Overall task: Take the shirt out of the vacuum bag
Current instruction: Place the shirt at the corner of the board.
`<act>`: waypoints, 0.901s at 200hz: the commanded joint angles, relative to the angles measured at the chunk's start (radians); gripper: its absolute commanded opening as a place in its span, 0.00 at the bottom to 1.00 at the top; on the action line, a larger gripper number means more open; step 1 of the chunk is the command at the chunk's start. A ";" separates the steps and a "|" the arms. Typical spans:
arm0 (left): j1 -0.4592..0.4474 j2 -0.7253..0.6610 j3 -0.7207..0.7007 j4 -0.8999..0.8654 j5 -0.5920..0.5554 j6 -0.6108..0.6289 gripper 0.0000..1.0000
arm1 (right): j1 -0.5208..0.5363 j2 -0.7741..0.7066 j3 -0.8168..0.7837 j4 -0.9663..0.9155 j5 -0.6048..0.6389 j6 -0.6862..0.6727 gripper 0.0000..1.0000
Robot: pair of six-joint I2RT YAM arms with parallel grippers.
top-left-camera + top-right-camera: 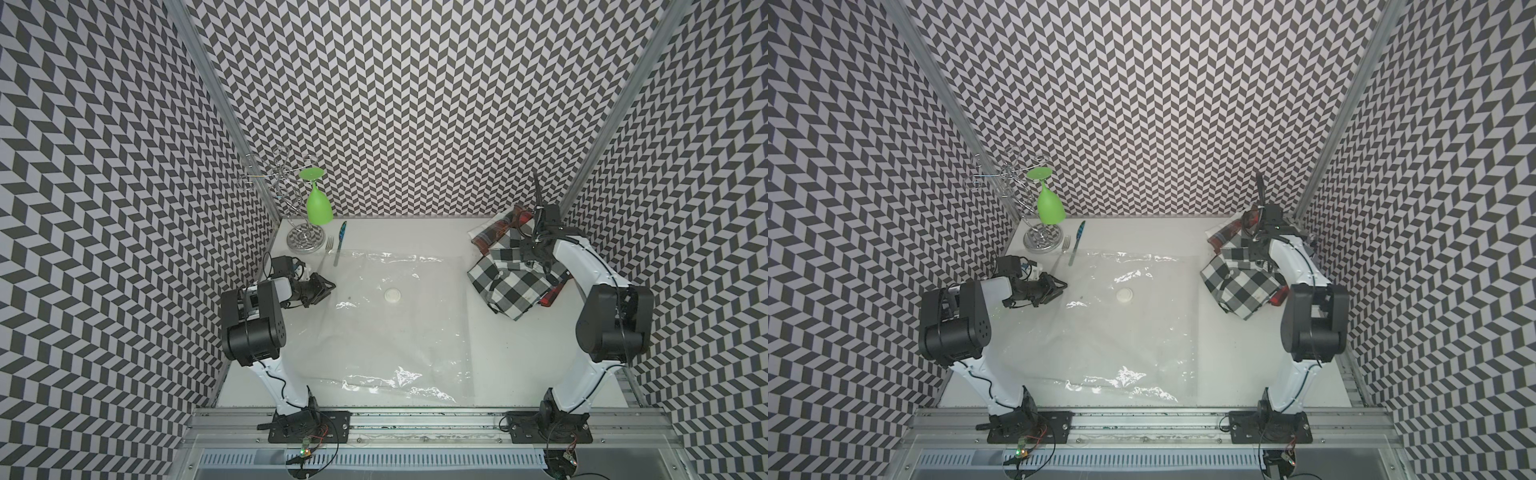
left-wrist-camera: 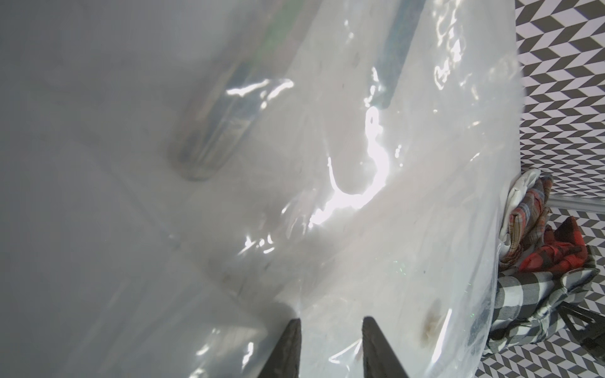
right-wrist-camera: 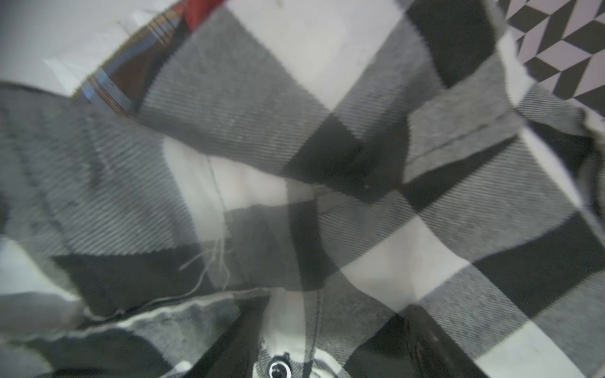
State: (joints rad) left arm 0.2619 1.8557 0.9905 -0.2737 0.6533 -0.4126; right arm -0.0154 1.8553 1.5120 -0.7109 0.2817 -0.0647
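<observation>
1. Two arms, one key relation: the shirt [image 1: 511, 286] lies directly under the right gripper [image 1: 532, 261], at the right side of the table [image 1: 519, 374]. That arm is far nearer to it. The left gripper [image 1: 328, 286] is across the table, well apart from the shirt.
2. Shirt position: bunched black-and-white check, lying on top of other plaid cloths [image 1: 494, 232] near the far right corner. It has no clean long axis, roughly a diagonal from far to near. Its left corner is just beside the bag's right edge; I cannot tell if they touch.
3. The bag [image 1: 395, 332] lies flat mid-table with its white cap [image 1: 392, 296] facing up. Both top views show nothing inside, so it looks empty.
4. Right gripper: the wrist view shows the jaws wide apart with shirt cloth and a button lying between them. The cloth does not look pinched, so I read it as released.
5. Left gripper: it sits at the bag's left edge, pointing across the bag toward the shirt. Its fingers [image 2: 288, 347] have a clear gap between them. There is film around them, but that gap is too wide to clamp thin plastic, so I read it as not gripping.
6. Judgement: removal looks essentially done. The next move is probably the right arm lifting straight up off the shirt. The risk is cloth snagging on a finger and dragging along.
</observation>
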 commanded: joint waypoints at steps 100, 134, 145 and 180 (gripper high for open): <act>-0.010 0.099 -0.037 -0.154 -0.135 0.014 0.36 | 0.030 0.238 0.100 0.066 -0.137 0.096 0.72; -0.010 0.097 -0.041 -0.153 -0.136 0.014 0.36 | -0.007 0.275 0.179 0.055 -0.262 0.195 0.72; -0.010 0.097 -0.041 -0.151 -0.136 0.014 0.36 | -0.020 0.282 0.197 0.056 -0.305 0.234 0.72; -0.008 0.098 -0.041 -0.154 -0.139 0.038 0.37 | -0.057 0.283 0.206 0.047 -0.406 0.320 0.72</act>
State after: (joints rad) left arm 0.2615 1.8664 1.0046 -0.2852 0.6609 -0.4099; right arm -0.0536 2.0960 1.7199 -0.6804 0.0170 0.1642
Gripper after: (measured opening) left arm 0.360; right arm 0.717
